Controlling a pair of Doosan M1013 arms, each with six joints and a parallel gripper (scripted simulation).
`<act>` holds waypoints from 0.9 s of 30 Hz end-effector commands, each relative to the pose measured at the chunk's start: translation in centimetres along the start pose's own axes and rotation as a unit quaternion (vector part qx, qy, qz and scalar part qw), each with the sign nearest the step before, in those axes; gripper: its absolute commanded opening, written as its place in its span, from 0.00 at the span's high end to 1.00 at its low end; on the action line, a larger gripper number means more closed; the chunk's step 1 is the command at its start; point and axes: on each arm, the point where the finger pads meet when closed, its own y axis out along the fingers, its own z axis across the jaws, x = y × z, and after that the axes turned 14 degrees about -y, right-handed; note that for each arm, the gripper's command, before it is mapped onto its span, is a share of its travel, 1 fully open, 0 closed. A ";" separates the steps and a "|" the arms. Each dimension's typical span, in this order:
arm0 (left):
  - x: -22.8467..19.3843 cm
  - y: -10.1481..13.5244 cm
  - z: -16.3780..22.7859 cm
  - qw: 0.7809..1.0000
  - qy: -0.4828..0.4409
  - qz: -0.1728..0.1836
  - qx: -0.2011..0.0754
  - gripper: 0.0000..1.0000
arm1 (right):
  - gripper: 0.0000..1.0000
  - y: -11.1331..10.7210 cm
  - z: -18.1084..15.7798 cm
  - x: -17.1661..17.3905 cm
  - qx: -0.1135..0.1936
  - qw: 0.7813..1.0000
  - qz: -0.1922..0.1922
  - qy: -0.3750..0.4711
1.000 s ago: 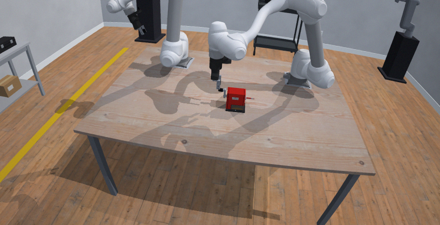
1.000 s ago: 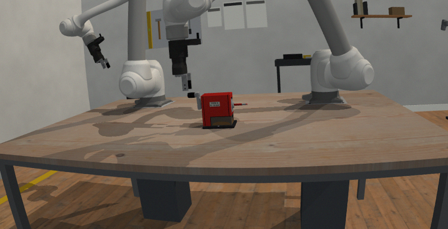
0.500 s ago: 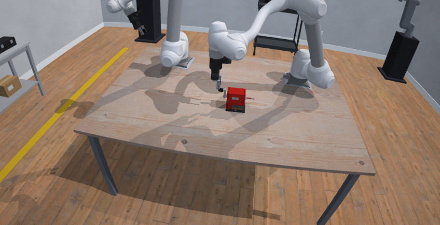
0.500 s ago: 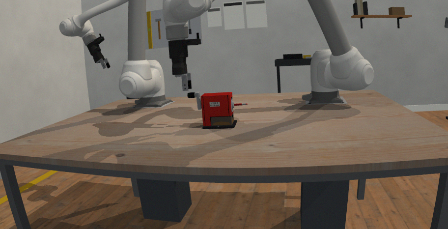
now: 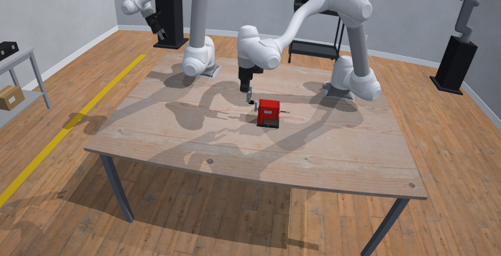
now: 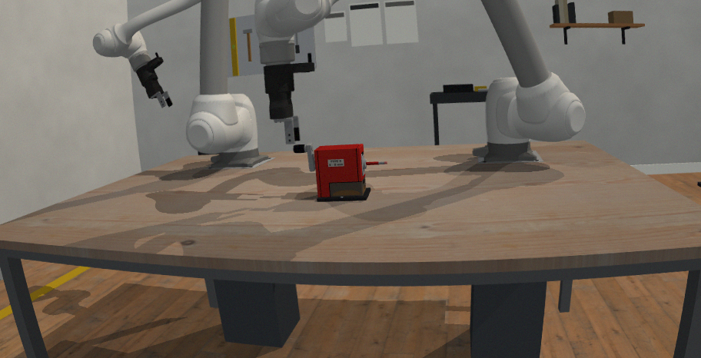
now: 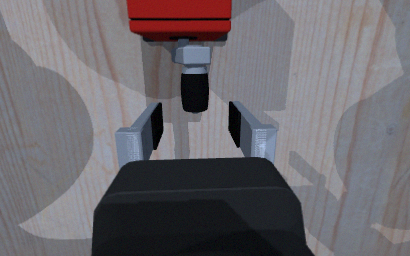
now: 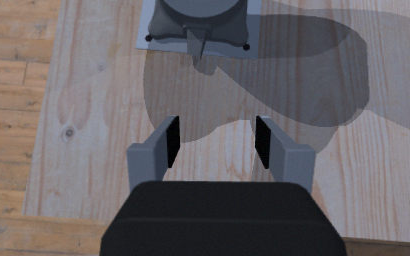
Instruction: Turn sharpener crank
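The red sharpener stands upright on the table. Its grey crank arm is on the side facing my left gripper. The crank points up, with its black handle at the top, sticking outward. My left gripper points down, open, just above the handle. In the left wrist view the handle lies ahead of and between the two finger pads, touching neither. My right gripper is open and empty, high and far from the sharpener.
A thin red pencil sticks out of the sharpener's opposite side. The left arm's base stands at the table's back right in the top and exterior views, the right arm's base at the back left. Both stand behind the sharpener.
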 end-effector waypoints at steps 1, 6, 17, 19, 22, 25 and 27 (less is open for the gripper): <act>0.0 0.7 -0.3 1.000 -0.002 0.001 -0.002 0.03 | 0.00 0.3 -0.1 -0.1 -0.001 1.000 -0.001 0.003; 0.0 1.2 -0.3 1.000 -0.002 0.001 -0.002 0.03 | 0.00 0.3 -0.1 -0.1 -0.001 1.000 -0.001 0.003; 0.0 2.3 -0.3 1.000 -0.002 0.001 -0.002 0.03 | 0.00 0.3 -0.1 -0.1 -0.001 1.000 -0.001 0.003; 0.0 2.5 -0.3 1.000 -0.002 0.001 -0.002 0.03 | 0.00 0.3 -0.1 -0.1 -0.001 1.000 -0.001 0.003; 0.0 2.9 -0.3 1.000 -0.002 0.001 -0.002 0.03 | 0.00 0.3 -0.1 -0.1 -0.001 1.000 -0.001 0.003; 0.0 3.2 -0.3 1.000 -0.002 0.000 -0.002 0.03 | 0.00 0.3 -0.1 -0.1 -0.001 1.000 -0.001 0.003; 0.0 3.3 -0.3 1.000 -0.002 0.000 -0.002 0.03 | 0.00 0.3 -0.1 -0.1 -0.001 1.000 -0.001 0.003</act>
